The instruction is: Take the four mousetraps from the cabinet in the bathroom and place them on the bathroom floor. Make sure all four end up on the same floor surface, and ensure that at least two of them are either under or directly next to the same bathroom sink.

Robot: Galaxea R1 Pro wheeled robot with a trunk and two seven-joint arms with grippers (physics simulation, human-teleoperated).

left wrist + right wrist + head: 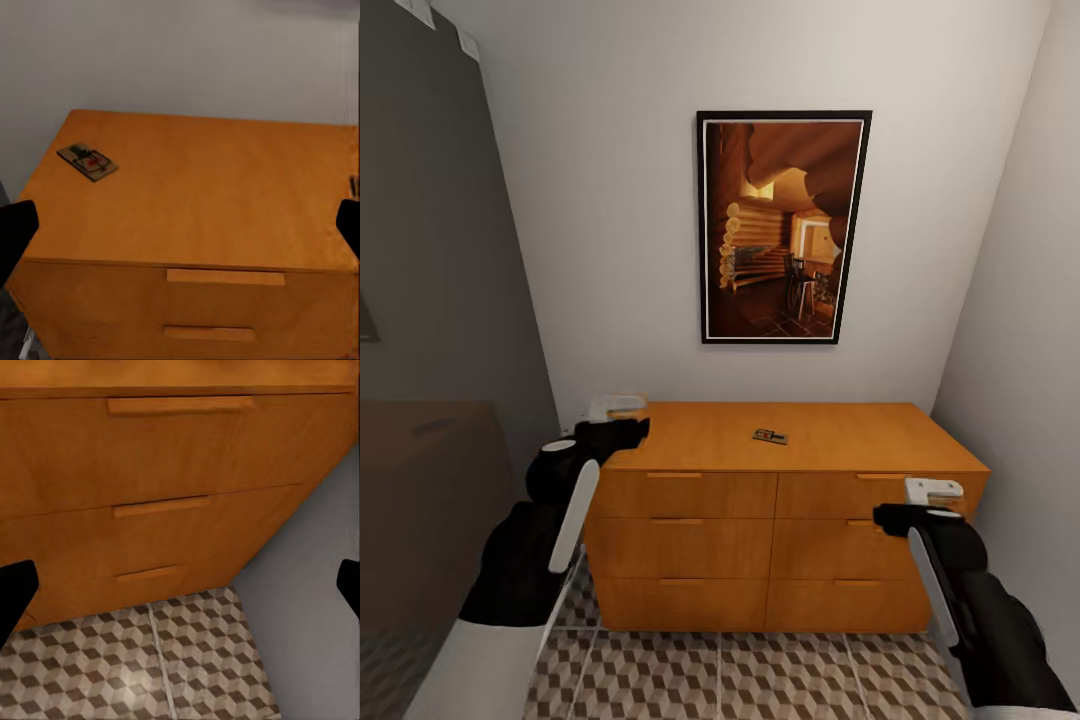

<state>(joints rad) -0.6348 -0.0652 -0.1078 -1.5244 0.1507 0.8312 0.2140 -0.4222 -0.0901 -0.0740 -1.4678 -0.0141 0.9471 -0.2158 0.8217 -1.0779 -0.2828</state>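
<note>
Two mousetraps (770,436), small wooden boards with dark wire, lie on the flat top of the orange-brown cabinet (690,495), one near its middle and one near its left end. In the left wrist view the left mousetrap (88,161) sits near a back corner of the cabinet top (217,195). My left gripper (624,411) hovers at the cabinet's left top edge, open and empty, with its black fingertips (15,232) far apart. Also open and empty, my right gripper (933,493) hangs in front of the cabinet's right drawers (165,457), above the cube-patterned bathroom floor (187,660).
A framed picture (784,226) hangs on the white wall above the cabinet. A dark grey panel (430,300) closes off the left side and a white wall (1020,350) the right. Cube-patterned floor tiles (760,675) run in front of the cabinet.
</note>
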